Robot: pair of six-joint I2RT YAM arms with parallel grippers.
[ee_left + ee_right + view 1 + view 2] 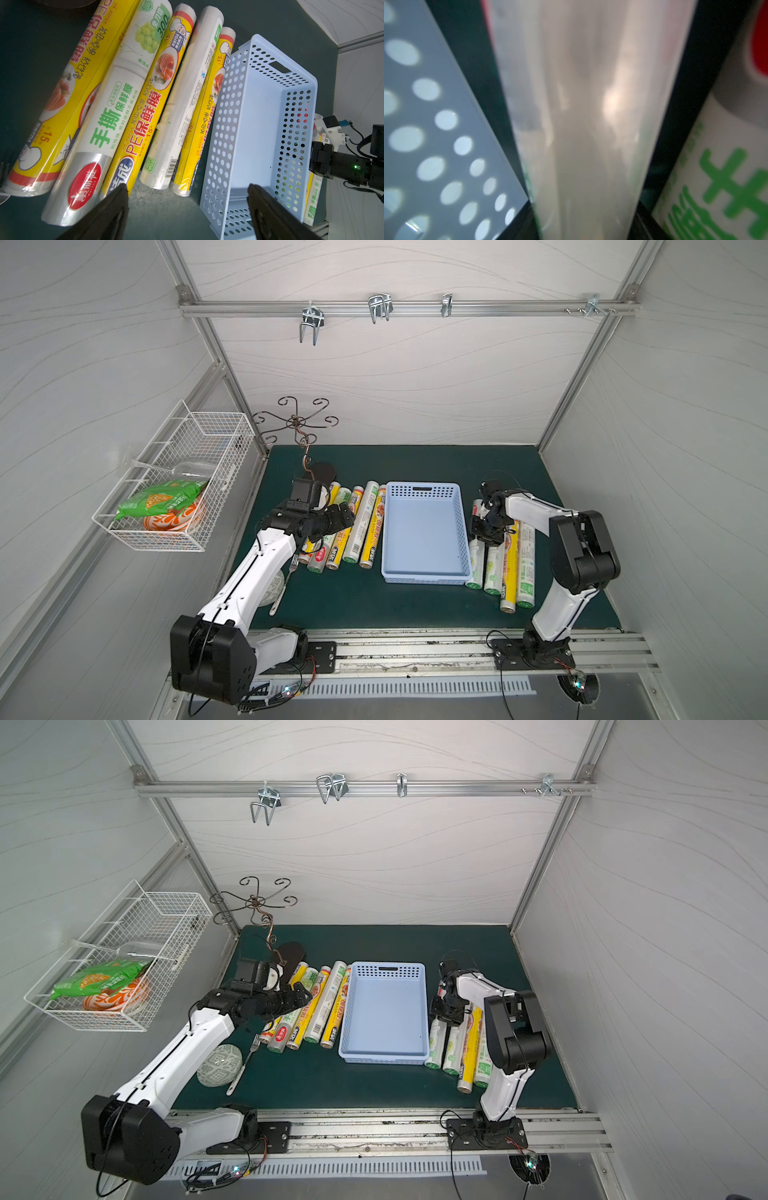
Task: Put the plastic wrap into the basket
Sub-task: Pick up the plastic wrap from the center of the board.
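Your dark green worktop [415, 460] carries the light blue basket [424, 531] at its middle, with five plastic wrap rolls [360, 526] lying side by side along its left wall and another four rolls [525, 564] along its right wall. Toward the front left you have a fork [243, 1065] just beside a green-patterned bowl [219, 1065], and at the back left sits the dark base of a wire stand [291, 955].

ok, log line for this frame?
left gripper: open, over left-side rolls | right gripper: astride white roll by basket, grip unclear | basket: empty
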